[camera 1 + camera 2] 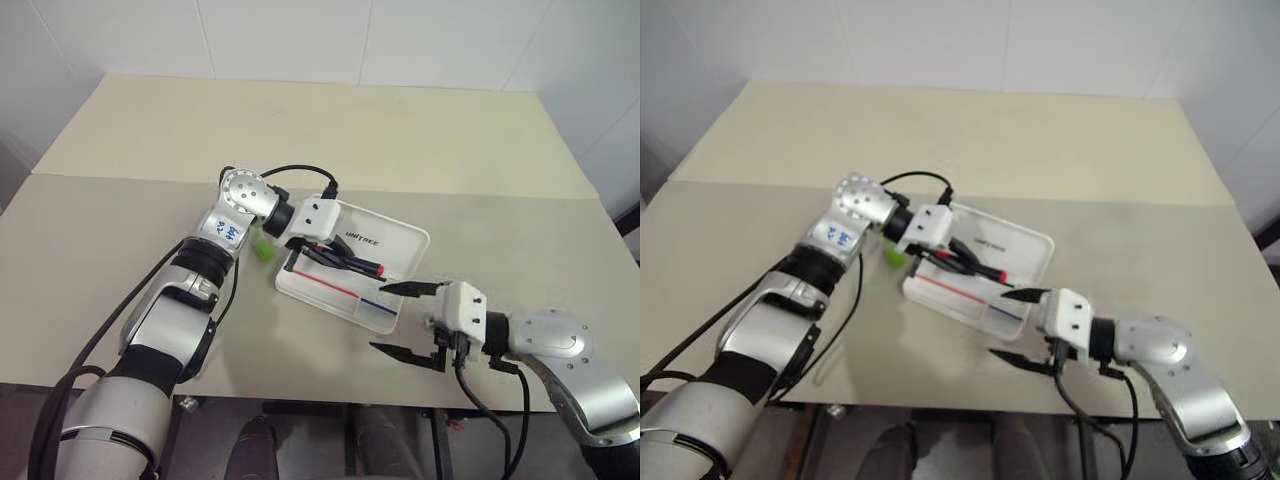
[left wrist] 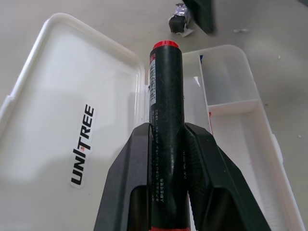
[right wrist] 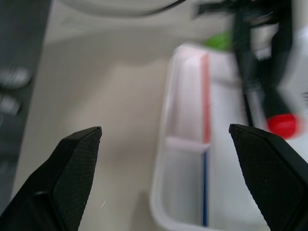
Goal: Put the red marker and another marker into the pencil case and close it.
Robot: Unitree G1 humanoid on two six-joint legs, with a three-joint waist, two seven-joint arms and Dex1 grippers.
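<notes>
The pencil case (image 1: 352, 262) lies open near the front edge of the table (image 1: 300, 130). It is white and flat, with UNITREE on its lid and a red and blue stripe. The left gripper (image 1: 340, 262) pinches the red marker (image 1: 357, 265), black with red ends, over the open case. A small green lump (image 1: 262, 246) lies just beside the case. The right gripper (image 1: 408, 320), fingers spread wide, hangs by the front edge
</notes>
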